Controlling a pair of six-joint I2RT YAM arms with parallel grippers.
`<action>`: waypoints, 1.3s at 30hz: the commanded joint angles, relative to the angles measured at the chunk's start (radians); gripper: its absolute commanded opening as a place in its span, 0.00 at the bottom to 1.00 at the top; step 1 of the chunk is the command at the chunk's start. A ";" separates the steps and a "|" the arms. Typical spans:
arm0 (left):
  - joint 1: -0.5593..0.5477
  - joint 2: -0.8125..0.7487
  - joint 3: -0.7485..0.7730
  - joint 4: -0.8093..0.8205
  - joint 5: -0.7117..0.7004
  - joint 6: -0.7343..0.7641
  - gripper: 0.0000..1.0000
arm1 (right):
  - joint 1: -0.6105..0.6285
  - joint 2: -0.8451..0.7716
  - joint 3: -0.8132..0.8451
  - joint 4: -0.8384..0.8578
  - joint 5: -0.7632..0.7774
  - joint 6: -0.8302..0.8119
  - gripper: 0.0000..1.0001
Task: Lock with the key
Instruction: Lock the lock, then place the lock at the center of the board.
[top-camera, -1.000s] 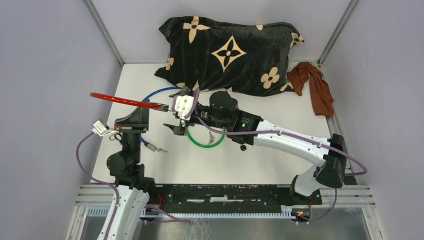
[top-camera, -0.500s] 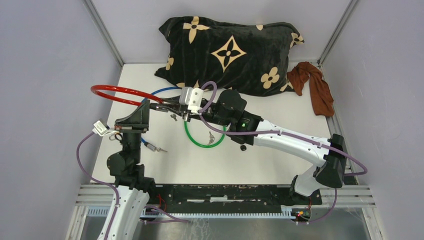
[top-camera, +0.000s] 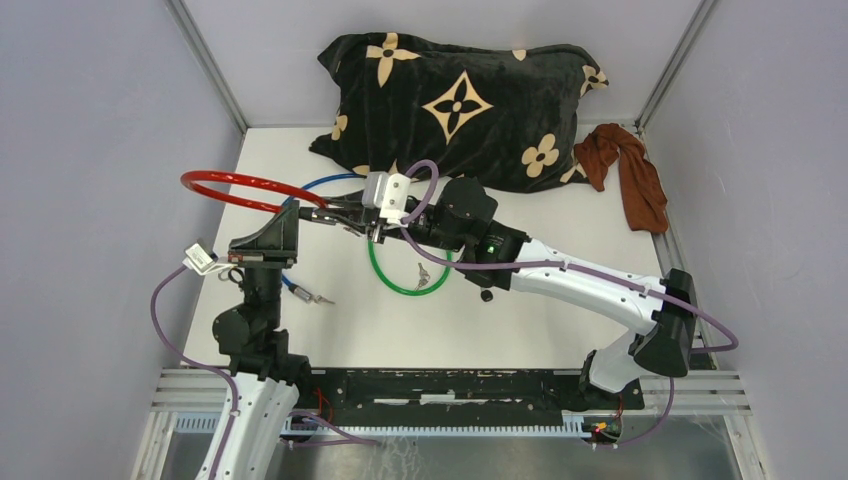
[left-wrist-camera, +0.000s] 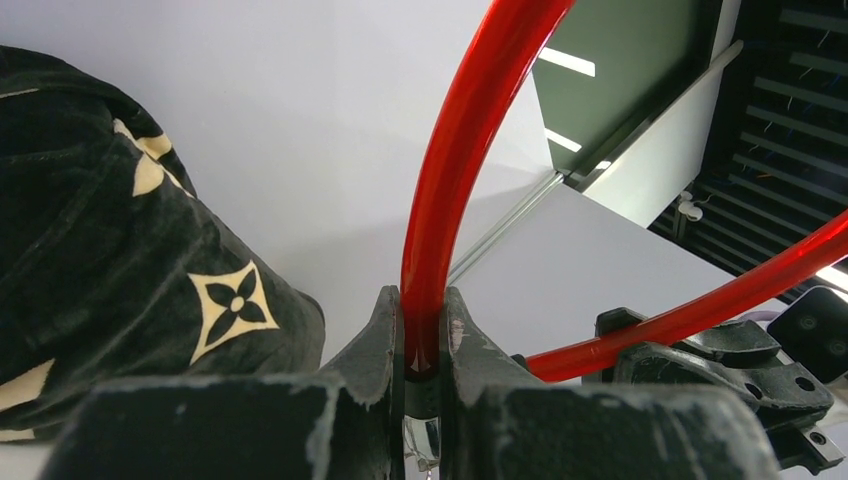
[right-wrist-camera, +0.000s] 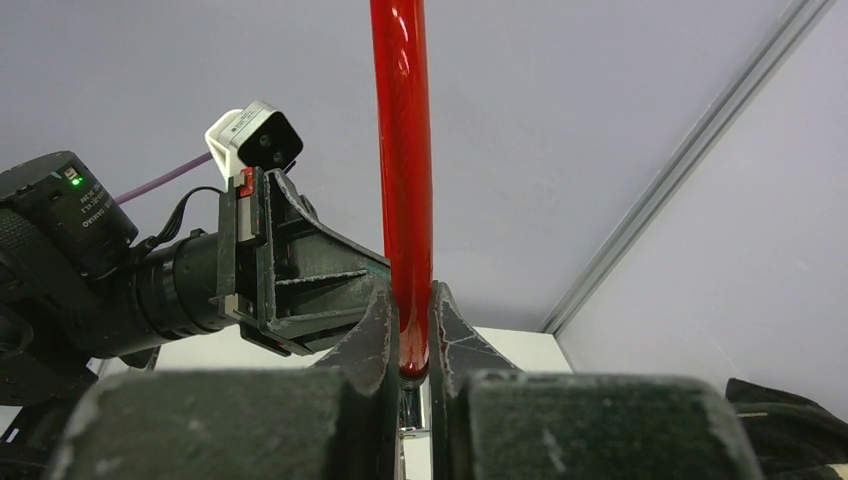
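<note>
I judge the job no more than half done. The glossy red plastic-sheathed cable lock (top-camera: 235, 187) is off the white desk (top-camera: 450, 330) and held in the air between the two arms, its loop bowing out over the desk's left side; I see no key being turned. The left jaws are clamped on the red cable, one face pressed to each side of it in the left wrist view; the right jaws are closed on it too, the cable rising straight up from between them in the right wrist view. From above the two grips sit just beside each other, about where the loop's ends meet; whether those ends are latched I cannot tell, since the jaws hide that spot. A glint of metal shows below the cable in both wrist views; key, ring or lock body, I cannot say. What is left, as I read it: seat the end, then turn the key.

The cable looks smooth and shiny, holding a wide round bow; I expect it could twist in a pinch. On the desk lie a green cable loop (top-camera: 385, 277) with a small bunch of silver keys (top-camera: 430, 278) inside it, and a blue cable (top-camera: 320, 183); behind them sit a black plush pillow with beige flowers (top-camera: 460, 100) and a rust-brown cloth (top-camera: 635, 175).
</note>
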 joint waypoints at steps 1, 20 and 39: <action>0.005 -0.002 -0.009 -0.007 -0.024 0.053 0.02 | 0.004 -0.076 0.037 0.058 -0.026 0.002 0.22; 0.013 -0.007 -0.010 0.031 -0.019 0.033 0.02 | -0.072 0.001 -0.069 -0.191 0.000 0.077 0.54; 0.014 -0.007 -0.007 0.036 -0.020 0.031 0.02 | -0.070 0.077 0.020 -0.274 0.036 0.055 0.00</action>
